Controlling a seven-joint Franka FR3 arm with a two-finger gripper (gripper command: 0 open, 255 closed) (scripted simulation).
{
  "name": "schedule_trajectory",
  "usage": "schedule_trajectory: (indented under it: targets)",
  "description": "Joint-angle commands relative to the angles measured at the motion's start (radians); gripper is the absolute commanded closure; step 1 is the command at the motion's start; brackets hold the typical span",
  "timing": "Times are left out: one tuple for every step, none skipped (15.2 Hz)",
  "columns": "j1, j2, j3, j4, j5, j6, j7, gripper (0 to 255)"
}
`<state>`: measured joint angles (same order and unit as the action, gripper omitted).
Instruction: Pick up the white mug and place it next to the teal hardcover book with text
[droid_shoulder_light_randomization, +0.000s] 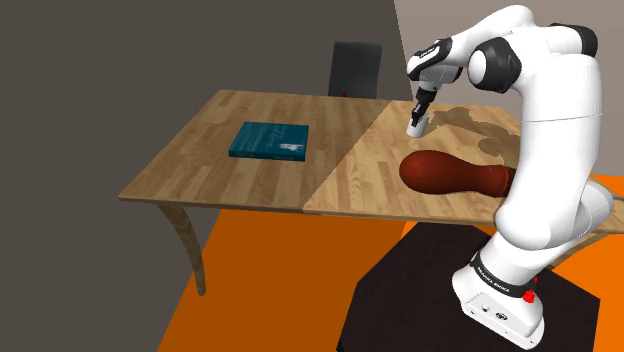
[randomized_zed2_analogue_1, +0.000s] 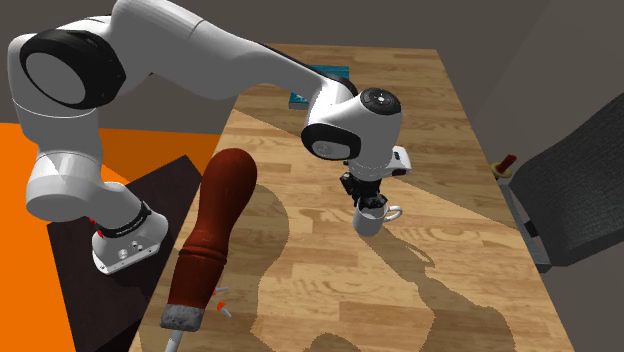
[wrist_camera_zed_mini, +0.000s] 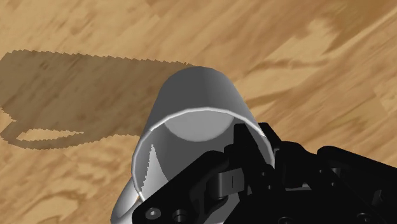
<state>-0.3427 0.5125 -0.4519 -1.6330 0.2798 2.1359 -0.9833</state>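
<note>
The white mug (droid_shoulder_light_randomization: 416, 125) stands upright on the wooden table (droid_shoulder_light_randomization: 250, 185), with my gripper (droid_shoulder_light_randomization: 421, 104) shut on its rim. In the second exterior view the mug (randomized_zed2_analogue_1: 369, 221) stands under the gripper (randomized_zed2_analogue_1: 367, 201), its handle pointing to that view's right. The wrist view looks into the mug (wrist_camera_zed_mini: 191, 108) while the gripper (wrist_camera_zed_mini: 240, 153) clasps its wall, and the mug's shadow joins its base on the wood. The teal book (droid_shoulder_light_randomization: 270, 140) lies flat further along the table, toward the shoulder view's left. Part of the book (randomized_zed2_analogue_1: 335, 71) peeks from behind the arm.
A large dark red club-shaped object (droid_shoulder_light_randomization: 450, 172) lies on the table near the stand, also seen lengthwise (randomized_zed2_analogue_1: 212, 235) in the second exterior view. A dark chair (droid_shoulder_light_randomization: 355, 68) stands at the table's far side. The floor is orange (droid_shoulder_light_randomization: 260, 290).
</note>
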Motion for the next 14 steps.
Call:
schedule_trajectory:
  targets:
    - [0.000, 0.000, 0.000, 0.000, 0.000, 0.000, 0.000, 255]
    - [0.000, 0.000, 0.000, 0.000, 0.000, 0.000, 0.000, 255]
    - [0.001, -0.006, -0.002, 0.005, -0.003, -0.010, 0.002, 255]
    - [0.002, -0.011, -0.004, 0.010, -0.007, -0.021, 0.005, 255]
    - [0.003, -0.017, -0.006, 0.017, -0.010, -0.031, 0.007, 255]
    - [0.003, -0.022, -0.007, 0.023, -0.013, -0.042, 0.009, 255]
    - [0.004, -0.027, -0.009, 0.029, -0.016, -0.053, 0.011, 255]
    - [0.005, -0.032, -0.011, 0.035, -0.019, -0.064, 0.013, 255]
    - [0.005, -0.036, -0.012, 0.042, -0.022, -0.075, 0.015, 255]
    - [0.006, -0.041, -0.014, 0.049, -0.025, -0.086, 0.017, 255]
    - [0.006, -0.045, -0.015, 0.057, -0.027, -0.097, 0.019, 255]
    - [0.006, -0.049, -0.017, 0.064, -0.030, -0.109, 0.021, 255]
    - [0.006, -0.053, -0.018, 0.072, -0.033, -0.120, 0.023, 255]
    - [0.006, -0.057, -0.019, 0.080, -0.035, -0.131, 0.025, 255]
